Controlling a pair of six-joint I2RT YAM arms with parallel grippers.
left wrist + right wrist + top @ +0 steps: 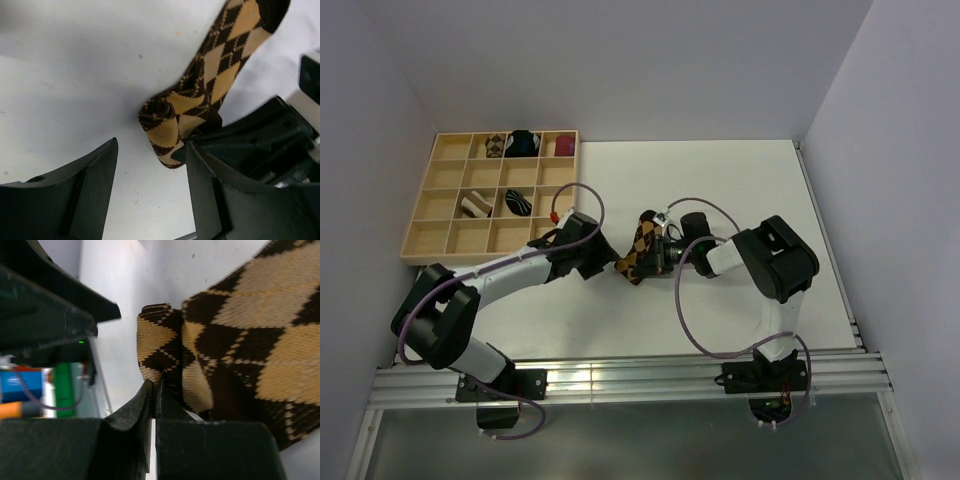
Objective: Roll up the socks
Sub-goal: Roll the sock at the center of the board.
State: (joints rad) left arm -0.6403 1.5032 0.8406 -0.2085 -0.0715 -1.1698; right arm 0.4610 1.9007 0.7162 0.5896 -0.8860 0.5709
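A brown-and-tan argyle sock (642, 245) lies on the white table between my two grippers. Its near end is wound into a small roll (161, 122); the rest stretches away flat. My left gripper (152, 145) is open, with its fingers on either side just short of the roll and touching nothing. My right gripper (155, 383) is shut, its tips pinching the edge of the argyle sock (240, 340) at the roll. A rolled brown-and-cream striped sock (475, 205) and a rolled black sock with thin white stripes (519, 202) sit in tray compartments.
A wooden compartment tray (440, 235) stands at the back left. Its top row holds an argyle bundle (495, 146), a black-and-blue bundle (525, 143) and a maroon bundle (563, 146). Walls close in on both sides, and a metal rail (620, 375) runs along the near edge.
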